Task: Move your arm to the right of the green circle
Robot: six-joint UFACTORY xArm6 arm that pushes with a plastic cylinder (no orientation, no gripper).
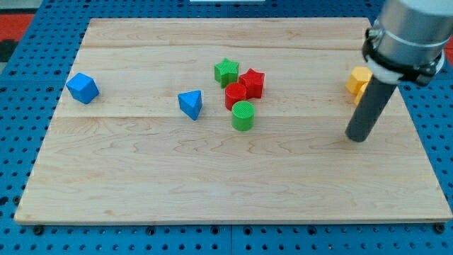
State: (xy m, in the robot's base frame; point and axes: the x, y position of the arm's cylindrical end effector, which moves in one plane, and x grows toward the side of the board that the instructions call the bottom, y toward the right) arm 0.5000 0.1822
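Observation:
The green circle (243,115), a short green cylinder, stands near the middle of the wooden board (141,170). It touches a red cylinder (235,94) just above it. My tip (357,137) is at the end of the dark rod, far to the view's right of the green circle and slightly lower. It touches no block.
A green star (226,71) and a red star (252,83) cluster with the red cylinder. A blue triangular block (190,104) sits to the left, a blue cube-like block (82,88) at far left. A yellow block (357,82) lies behind the rod.

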